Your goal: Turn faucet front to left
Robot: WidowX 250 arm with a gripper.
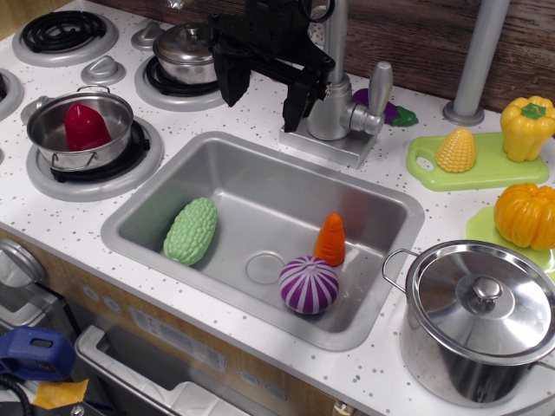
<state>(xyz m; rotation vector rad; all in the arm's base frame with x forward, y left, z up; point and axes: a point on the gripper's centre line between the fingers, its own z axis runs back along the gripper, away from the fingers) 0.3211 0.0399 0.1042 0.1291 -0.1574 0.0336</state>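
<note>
The faucet is a silver-grey toy tap on a square base plate behind the sink's far rim. Its stubby lever points up to the right. Its spout tube rises out of the top of the frame, so I cannot see where its tip points. My black gripper hangs just left of the faucet body, open and empty. Its right finger is close to the body and above the base plate's left end. Its left finger is over the counter.
The sink holds a green gourd, a carrot and a purple onion. Pots stand at left, back and front right. A grey pole, corn, pepper and pumpkin stand right.
</note>
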